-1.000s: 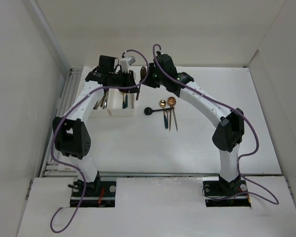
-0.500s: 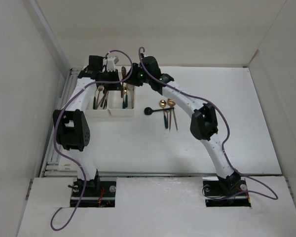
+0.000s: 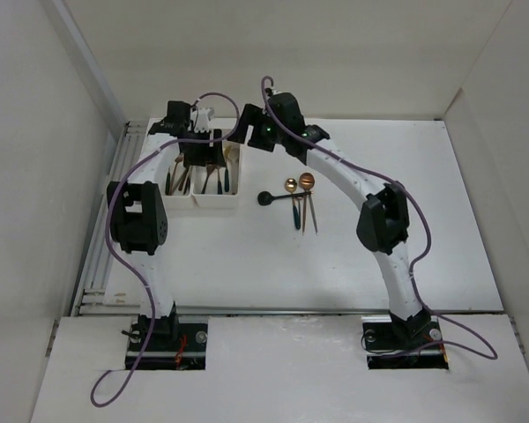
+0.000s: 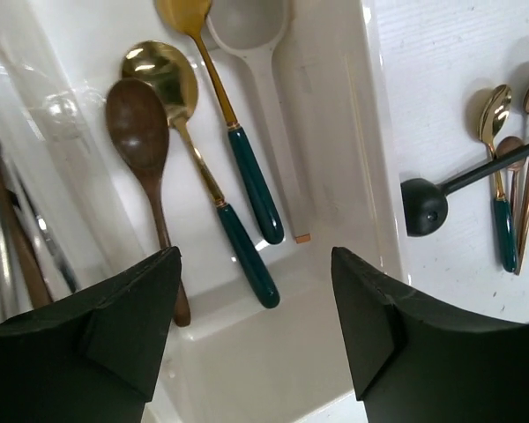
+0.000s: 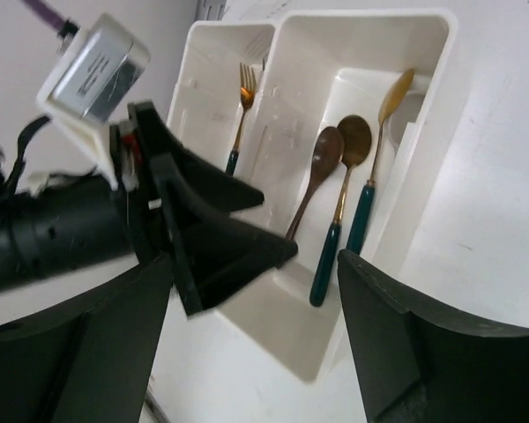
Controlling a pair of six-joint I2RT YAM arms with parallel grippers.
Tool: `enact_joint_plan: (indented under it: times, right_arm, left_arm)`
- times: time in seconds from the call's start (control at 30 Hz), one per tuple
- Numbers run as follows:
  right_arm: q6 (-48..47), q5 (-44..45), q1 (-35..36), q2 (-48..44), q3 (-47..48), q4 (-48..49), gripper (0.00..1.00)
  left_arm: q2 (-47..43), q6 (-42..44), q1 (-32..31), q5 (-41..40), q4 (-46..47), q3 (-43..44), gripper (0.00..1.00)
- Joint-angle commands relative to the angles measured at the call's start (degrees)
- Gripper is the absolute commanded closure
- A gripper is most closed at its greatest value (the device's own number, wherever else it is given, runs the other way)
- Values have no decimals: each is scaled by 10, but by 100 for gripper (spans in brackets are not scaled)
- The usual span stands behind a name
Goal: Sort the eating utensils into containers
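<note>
1. White plastic trays point(image 3: 216, 202) stand joined side by side at the far left of the table point(image 3: 379, 264). Both arms reach over them.
2. Left gripper point(image 4: 254, 264): jaws spread wide, nothing between them. It hangs above one end of the right tray point(image 4: 370, 132).
3. Right gripper point(image 5: 254, 264): jaws also spread and empty. It hovers close beside the left gripper, looking down on both trays.
4. Contents of the right tray: a brown spoon point(image 4: 139, 132), two gold-headed spoons point(image 4: 159, 75) with teal handles, and a pale spoon point(image 4: 247, 26), all lying lengthwise.
5. Contents of the left tray point(image 5: 198, 53): a gold fork point(image 5: 245, 84) shows in the right wrist view. The other pieces there are too blurred to name.
6. Unsorted items lie in a small cluster on the table, near the right tray but clear of it. They include a black spoon point(image 4: 423, 204), a loose gold spoon point(image 4: 495, 115) and copper pieces just beside it. The black spoon's handle lies across the others.
7. Step in hand (judgement): neither gripper holds anything, so the cycle stands at the start of a new pick. Sorting is well along but not finished.
8. Next move (judgement): send one gripper, probably the right, to the cluster.
   - Take the black spoon first, since it lies on top.
   - Lower the fingers until they nearly touch the table, as the handles are slim and lie flat.
   - Pinch across the handle away from the crossing point, so the pieces underneath are not dragged along.
</note>
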Motion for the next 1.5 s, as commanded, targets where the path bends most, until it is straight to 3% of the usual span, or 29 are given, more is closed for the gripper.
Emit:
enact_joint_plan:
  times: [0.0,0.23,0.43,0.77,0.97,1.07,1.1,1.3,1.43,1.47]
  right_arm:
    - [-78,-25,-19,-96,-17,-46,19]
    - [-296,20,-60,-98,-87,-252,17]
    - [-479,71,-17,-64,-102,-298,20]
    - [-531,50,22,-27,-129,-221,20]
    - [-520,88,37,66,-49,-228,18]
    - [-513,88,37,71,-44,-228,25]
    - [-513,88,37,71,-50,-228,34]
    - [-513,83,37,48,-89,-216,60]
    - [-492,75,42,35,-81,-210,96]
    - [-485,75,42,30,-69,-210,100]
  left_arm:
    - [-79,3,12,0,5,43,34]
    - [-139,-3,35,-22,10,56,31]
    - [-169,3,66,-70,16,16,30]
    - [-190,3,86,-60,21,-26,30]
    - [-196,8,86,-60,26,-26,30]
    - [-201,8,92,-60,26,-26,30]
    - [-201,8,92,-60,26,-26,30]
    - [-201,8,92,-55,26,-32,30]
    - [-201,8,92,-43,26,-32,30]
    - [-201,8,92,-37,26,-32,30]
